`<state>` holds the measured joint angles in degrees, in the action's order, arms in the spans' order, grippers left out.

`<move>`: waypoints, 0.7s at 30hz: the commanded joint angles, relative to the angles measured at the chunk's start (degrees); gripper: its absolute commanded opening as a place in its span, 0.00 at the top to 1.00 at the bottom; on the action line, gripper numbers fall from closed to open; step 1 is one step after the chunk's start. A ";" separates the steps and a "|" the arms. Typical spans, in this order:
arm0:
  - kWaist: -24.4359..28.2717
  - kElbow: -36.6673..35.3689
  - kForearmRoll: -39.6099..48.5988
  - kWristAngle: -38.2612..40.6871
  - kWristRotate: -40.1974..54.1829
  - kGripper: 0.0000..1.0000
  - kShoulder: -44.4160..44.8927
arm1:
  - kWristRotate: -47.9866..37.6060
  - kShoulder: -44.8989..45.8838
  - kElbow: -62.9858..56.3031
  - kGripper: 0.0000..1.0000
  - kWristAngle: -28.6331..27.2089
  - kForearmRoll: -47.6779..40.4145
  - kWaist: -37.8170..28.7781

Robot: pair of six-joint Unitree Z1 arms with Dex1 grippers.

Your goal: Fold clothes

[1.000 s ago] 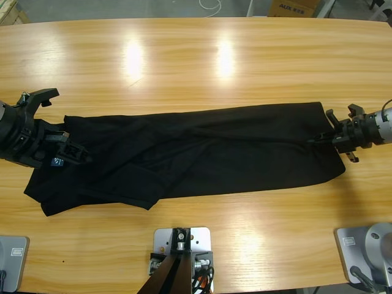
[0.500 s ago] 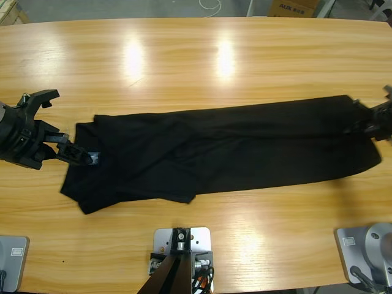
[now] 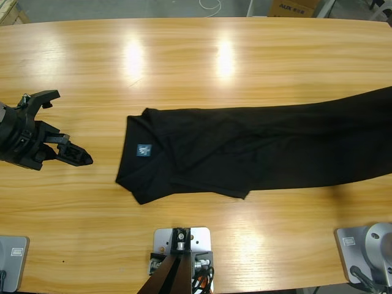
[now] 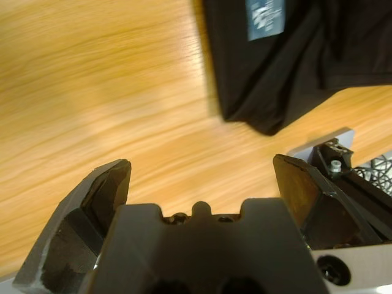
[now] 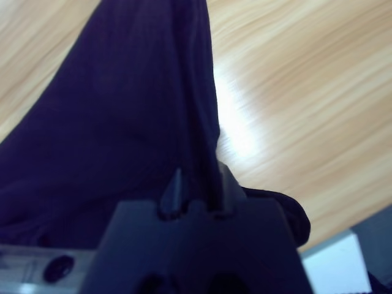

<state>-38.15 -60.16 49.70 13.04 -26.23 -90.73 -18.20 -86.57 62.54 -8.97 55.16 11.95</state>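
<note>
The table (image 3: pixel 196 55) carries the black shirt (image 3: pixel 257 147) stretched in a long band from left of the middle out past the right edge, its collar end toward the left with a teal label (image 3: pixel 144 150) facing up, whose print I can't read. Beyond the table a cardboard box (image 3: pixel 293 7) reads "AUX 825". The left gripper (image 3: pixel 78 156) hovers over bare wood well clear of the collar, jaws spread and empty, while the right gripper (image 5: pixel 197 187) has its jaws pinched tight on a ridge of the fabric.

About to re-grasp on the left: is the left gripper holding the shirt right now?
No. In the left wrist view the left gripper is open over bare table, with the black polo shirt lying apart beyond it.
</note>
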 commanded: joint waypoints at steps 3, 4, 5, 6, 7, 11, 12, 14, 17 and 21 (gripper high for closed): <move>-0.70 2.68 0.04 1.20 0.66 0.09 -0.58 | 4.92 2.04 13.03 1.00 -11.12 12.80 -3.41; -0.70 2.68 0.04 1.20 0.66 0.09 -0.58 | 4.77 1.93 14.74 1.00 -11.77 14.36 -7.01; -0.70 2.75 -0.03 1.20 0.66 0.09 -0.58 | 3.92 1.99 16.70 1.00 -12.26 16.30 -11.65; -0.70 2.84 -0.05 1.20 0.66 0.09 -0.60 | 2.24 2.21 18.76 1.00 -12.33 18.35 -17.03; -0.70 2.94 -0.06 1.20 0.66 0.09 -0.71 | 0.13 2.50 20.45 1.00 -11.61 19.97 -22.66; -0.70 3.40 -0.40 1.20 0.66 0.09 -0.60 | -8.49 1.32 21.75 1.00 -7.76 22.10 -42.22; -0.70 3.54 -0.43 1.20 0.66 0.09 -0.58 | -10.05 0.21 21.77 1.00 -6.85 21.92 -45.14; -0.70 3.93 -0.49 1.21 0.66 0.09 -0.36 | -12.04 -2.07 23.05 1.00 -5.32 21.48 -49.29; -0.70 4.46 -0.49 1.20 0.66 0.09 0.33 | -13.37 -5.70 26.95 1.00 -2.93 21.50 -53.46; -0.70 5.16 -0.54 1.20 0.66 0.09 1.07 | -14.11 -11.23 30.75 1.00 -1.54 21.13 -56.51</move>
<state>-38.25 -57.53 49.63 13.11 -26.15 -90.73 -30.18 -88.33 87.98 -13.43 76.14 -39.18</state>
